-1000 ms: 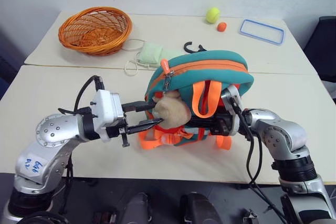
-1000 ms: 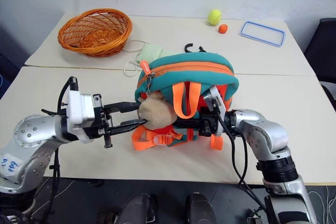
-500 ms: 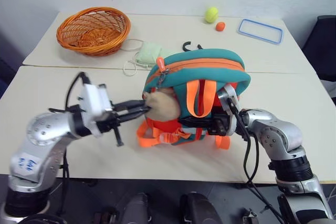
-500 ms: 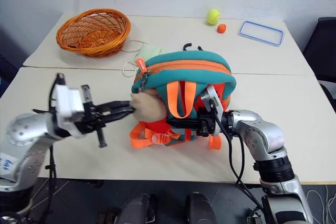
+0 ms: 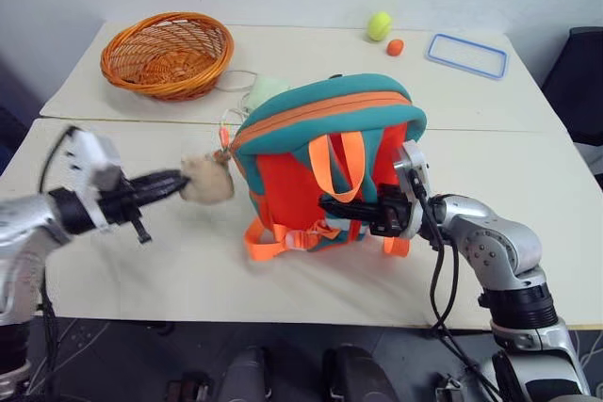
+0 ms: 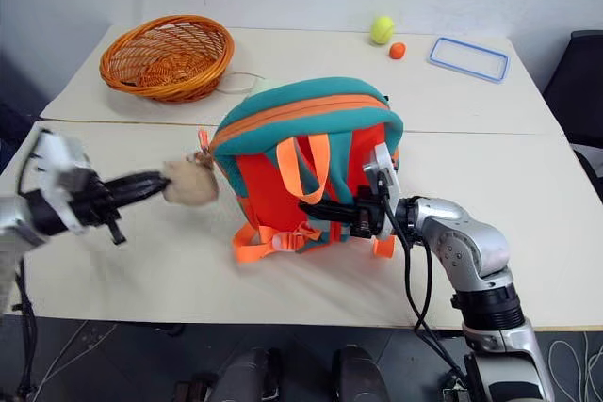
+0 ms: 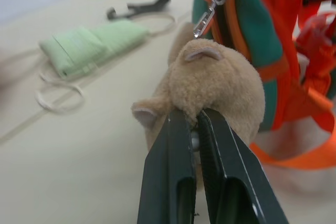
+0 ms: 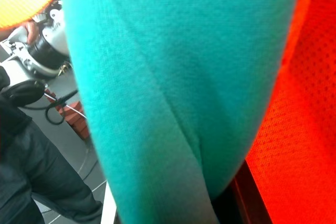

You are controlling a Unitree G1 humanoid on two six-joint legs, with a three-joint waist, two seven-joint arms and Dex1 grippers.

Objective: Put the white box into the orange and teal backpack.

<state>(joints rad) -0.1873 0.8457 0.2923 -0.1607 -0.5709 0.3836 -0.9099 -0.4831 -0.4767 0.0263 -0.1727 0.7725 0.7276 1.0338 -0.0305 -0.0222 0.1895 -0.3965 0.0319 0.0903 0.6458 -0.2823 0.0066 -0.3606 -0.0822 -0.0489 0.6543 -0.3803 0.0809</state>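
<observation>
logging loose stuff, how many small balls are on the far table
2: a yellow-green ball near the far edge, and a smaller orange ball just beside it, left of the blue-rimmed lid. The backpack may hide others.

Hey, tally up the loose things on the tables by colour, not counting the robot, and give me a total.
Orange: 3 (basket, small ball, backpack)
Yellow-green: 1 (tennis ball)
Pale green: 1 (face mask)
Blue-rimmed: 1 (lid)
Tan: 1 (plush bear)
Black: 1 (hook)
Total: 8
</observation>
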